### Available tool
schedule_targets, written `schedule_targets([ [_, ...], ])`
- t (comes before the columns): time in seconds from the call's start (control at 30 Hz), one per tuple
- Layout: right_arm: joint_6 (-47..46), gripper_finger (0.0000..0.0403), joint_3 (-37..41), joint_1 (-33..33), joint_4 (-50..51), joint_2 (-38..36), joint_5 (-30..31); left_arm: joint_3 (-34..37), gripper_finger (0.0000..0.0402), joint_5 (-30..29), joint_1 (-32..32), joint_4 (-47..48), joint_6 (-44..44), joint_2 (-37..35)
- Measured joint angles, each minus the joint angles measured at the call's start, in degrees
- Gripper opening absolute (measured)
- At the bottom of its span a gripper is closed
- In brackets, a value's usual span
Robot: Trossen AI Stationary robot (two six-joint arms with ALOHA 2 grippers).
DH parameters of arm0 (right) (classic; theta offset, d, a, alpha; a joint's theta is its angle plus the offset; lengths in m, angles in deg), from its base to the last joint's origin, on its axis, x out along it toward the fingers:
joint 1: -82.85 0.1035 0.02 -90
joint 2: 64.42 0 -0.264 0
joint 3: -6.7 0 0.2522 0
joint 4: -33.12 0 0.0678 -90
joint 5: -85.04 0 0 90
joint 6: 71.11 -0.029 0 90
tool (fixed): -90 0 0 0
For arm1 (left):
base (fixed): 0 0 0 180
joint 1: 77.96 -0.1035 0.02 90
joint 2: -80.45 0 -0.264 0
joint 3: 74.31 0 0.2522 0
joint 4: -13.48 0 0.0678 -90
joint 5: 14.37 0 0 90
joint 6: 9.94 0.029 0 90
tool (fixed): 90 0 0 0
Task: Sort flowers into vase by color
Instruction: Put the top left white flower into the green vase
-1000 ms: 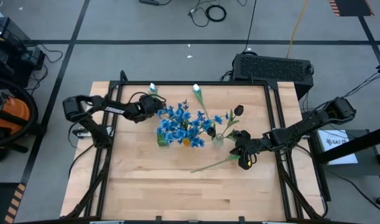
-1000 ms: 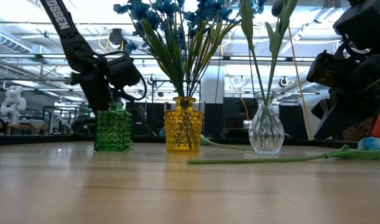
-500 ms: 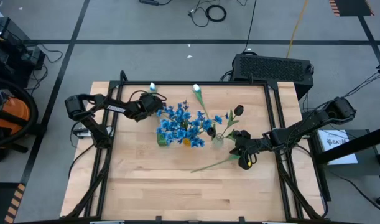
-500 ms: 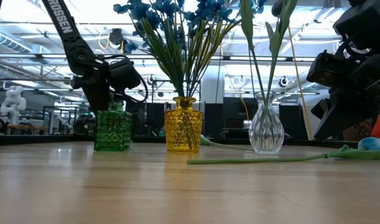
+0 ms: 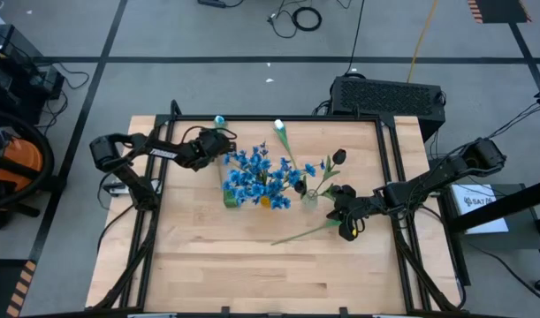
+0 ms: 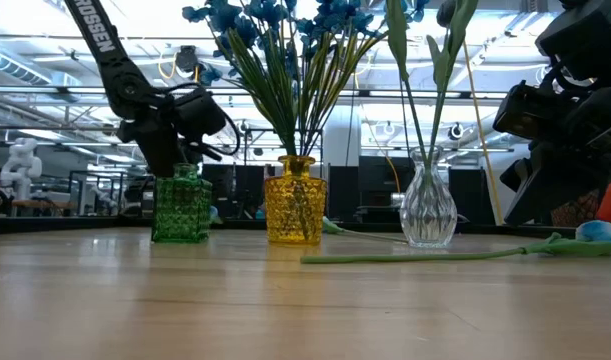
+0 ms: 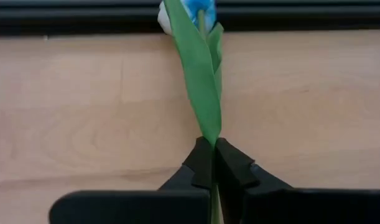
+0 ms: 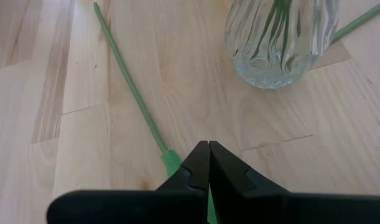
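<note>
A pale tulip with a blue-white bud (image 5: 219, 121) lies near the table's far left edge, and my left gripper (image 5: 222, 143) is shut on it. A second flower's long green stem (image 5: 300, 234) lies on the table in front of the vases, and my right gripper (image 5: 342, 223) is shut on nothing just above it; its pale bud (image 6: 595, 232) shows beside the gripper. A green vase (image 6: 182, 207), a yellow vase (image 6: 295, 212) full of blue flowers (image 5: 256, 172) and a clear vase (image 6: 428, 210) with dark buds (image 5: 338, 157) stand in a row. My left gripper pinches the tulip's stem and long leaf (image 7: 209, 134) between its two fingers, some way below the bud (image 7: 186, 9). The fingers lie along the stem, low over the table, pointing at the far edge. Whether the tulip is lifted clear, I cannot tell. My right gripper holds nothing between its two closed fingers, just above the lying flower, near the bud end. The fingers come low from the table's right side. The stem (image 8: 130, 87) lies flat on the table, running away from the fingertips.
Another pale tulip (image 5: 279, 128) shows near the far edge, behind the blue flowers. A black rail (image 7: 84, 15) runs along the far table edge just past the held bud. The near half of the wooden table (image 5: 252, 274) is bare.
My left gripper has edged a little toward the table's far edge at the tulip, and the tulip's bud has shifted slightly toward that edge with it. My right gripper and the flower below it have kept still.
</note>
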Motion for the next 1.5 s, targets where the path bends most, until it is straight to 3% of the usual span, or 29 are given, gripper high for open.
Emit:
schedule_targets([
  [0.27, -0.28, 0.0, 0.0, -0.01, 0.08, -0.02, -0.95, 0.0, 0.0003, 2.75, -0.15, 5.63, 5.11, -12.52],
  [0.47, -2.46, 0.0, 0.0, 0.01, 0.3, -0.3, -6.1, 0.0, 0.0002, 3.47, 0.99, 8.27, 11.21, -29.76],
  [0.63, -3.21, 0.0, 0.0, 0.12, 1.4, -2.16, -6.28, -0.02, 0.0003, 4.62, 2.62, 8.14, 16.58, -45.38],
  [0.83, -2.95, 0.0, 0.0, 0.23, 1.72, -6.86, -6.21, -0.04, 0.0004, 16.54, 5.89, -1.07, 22.69, -59.07],
  [0.97, -3.01, 0.0, 0.0, 0.23, 2.49, -11.31, -6.24, -0.07, 0.0004, 27.09, 9.52, -8.36, 25.7, -62.35],
  [1.17, -3.45, 0.0, 0.0, 2.27, 2.95, -18.65, -6.27, -0.07, 0.0005, 37.95, 16.02, -16.77, 25.43, -62.43],
  [1.33, -3.48, 0.0, 0.0, 5.94, 2.16, -25.92, -5.33, -0.04, 0.0006, 40.12, 23.05, -19.01, 25.54, -61.62],
  [1.5, -1.76, 0.0, -1.79, 10.33, -0.9, -31.38, -0.26, -0.04, 0.0006, 40.15, 29.78, -22.93, 26.5, -59.39],
])
